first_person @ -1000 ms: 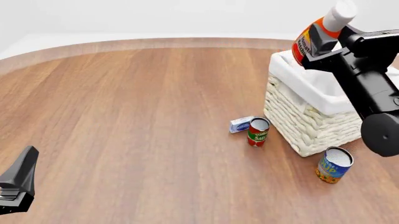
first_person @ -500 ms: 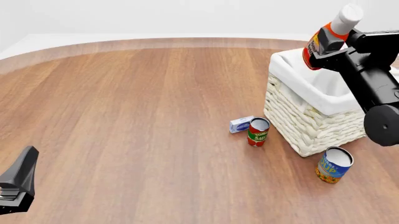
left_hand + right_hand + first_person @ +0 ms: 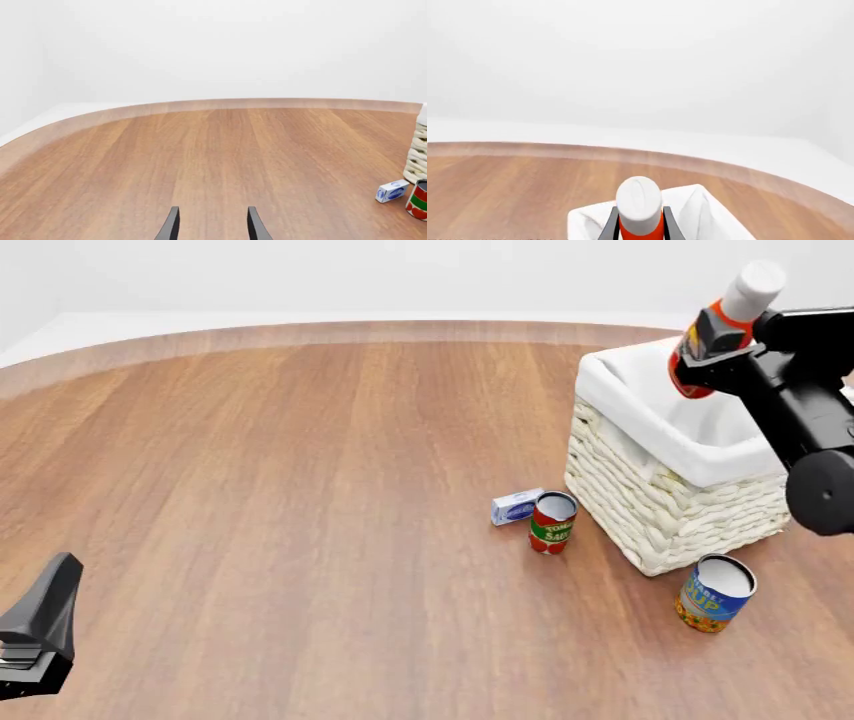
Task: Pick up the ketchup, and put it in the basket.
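Note:
The ketchup (image 3: 721,324), a small red bottle with a white cap, hangs tilted above the open top of the basket (image 3: 627,465), and my right gripper (image 3: 705,345) is shut on it. In the right wrist view the ketchup's white cap (image 3: 638,204) stands between the two fingers, with the basket's white liner (image 3: 700,210) below and behind it. My left gripper (image 3: 38,635) sits low at the front left of the table, far from both. The left wrist view shows its fingers (image 3: 171,225) apart with nothing between them.
A red-and-green tomato sauce can (image 3: 551,522) and a small blue-and-white box (image 3: 515,506) lie just left of the basket. A blue-and-yellow can (image 3: 714,592) stands in front of it. Bare wood stretches across the table's left and middle.
My right gripper has carried the ketchup to the right and a little lower, from over the basket's left rim to above its inside. The left arm has not moved.

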`<state>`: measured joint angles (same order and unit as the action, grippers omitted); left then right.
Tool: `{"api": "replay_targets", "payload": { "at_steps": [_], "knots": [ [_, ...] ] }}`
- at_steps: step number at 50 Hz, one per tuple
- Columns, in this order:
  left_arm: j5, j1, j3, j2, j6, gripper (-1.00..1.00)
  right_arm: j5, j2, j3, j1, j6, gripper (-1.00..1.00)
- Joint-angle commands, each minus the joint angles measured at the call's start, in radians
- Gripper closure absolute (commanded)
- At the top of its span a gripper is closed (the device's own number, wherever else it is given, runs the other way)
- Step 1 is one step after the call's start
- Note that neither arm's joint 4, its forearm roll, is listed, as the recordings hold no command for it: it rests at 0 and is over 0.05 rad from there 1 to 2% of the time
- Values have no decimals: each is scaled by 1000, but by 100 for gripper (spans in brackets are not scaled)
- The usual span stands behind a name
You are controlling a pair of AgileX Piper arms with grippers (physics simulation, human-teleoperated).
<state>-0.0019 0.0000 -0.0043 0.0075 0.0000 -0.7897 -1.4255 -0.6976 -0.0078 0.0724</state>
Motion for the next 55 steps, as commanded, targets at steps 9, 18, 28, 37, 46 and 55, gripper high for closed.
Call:
{"api": "replay_targets", "payload": {
  "at_steps": [9,18,28,37,46,55],
  "knots": [
    [0,0,0,0,0,-100,59,-58,-41,-47,21,100],
    [0,0,0,0,0,-100,78,-84,-60,-50,26,100],
    [0,0,0,0,0,-100,84,-103,-69,-52,32,100],
    [0,0,0,0,0,-100,97,-124,-83,-45,32,100],
    [0,0,0,0,0,-100,105,-139,-94,-46,38,100],
    [0,0,0,0,0,-100,117,-147,-103,-55,41,100]
  ]
}}
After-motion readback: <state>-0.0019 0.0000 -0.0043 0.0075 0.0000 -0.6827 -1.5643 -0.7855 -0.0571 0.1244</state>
